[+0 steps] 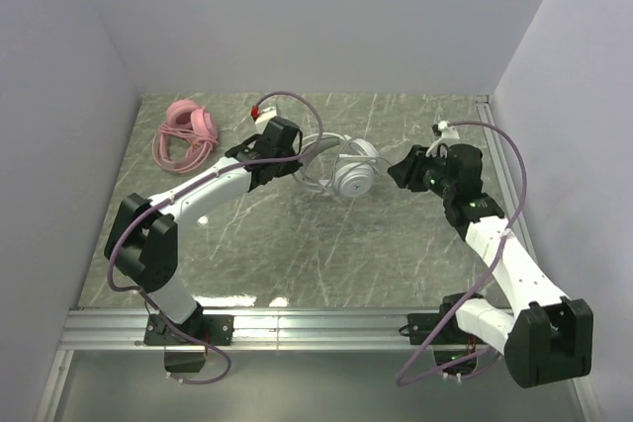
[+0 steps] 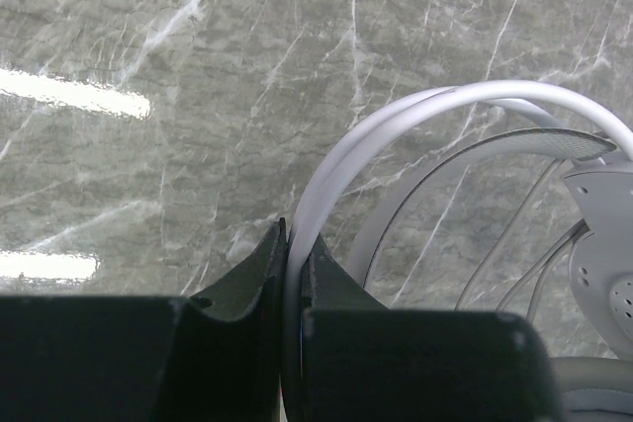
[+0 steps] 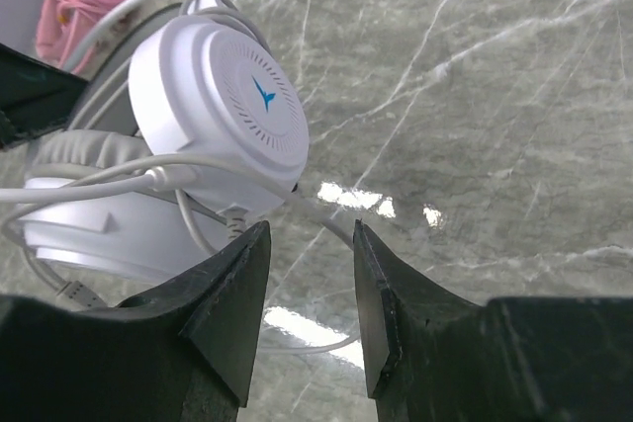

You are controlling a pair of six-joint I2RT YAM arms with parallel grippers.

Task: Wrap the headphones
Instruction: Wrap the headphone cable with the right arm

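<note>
1. The left arm [image 1: 213, 185] starts at the near edge of the counter, on the left side. It bends at a black elbow close to that edge, then reaches in toward the middle of the counter.
2. The left gripper [image 2: 295, 244] points to the right. Its two fingers are squeezed tight on the thin band of the white headphones [image 2: 396, 126].
3. The right arm [image 1: 499, 249] starts at the near edge, on the right side. It runs up beside the right edge and leans in toward the middle.
4. The right gripper [image 3: 312, 244] points left, toward the left gripper. Its two fingers [image 3: 232, 294] are apart, with a gap between them.
5. The two grippers are near each other but do not touch.
</note>
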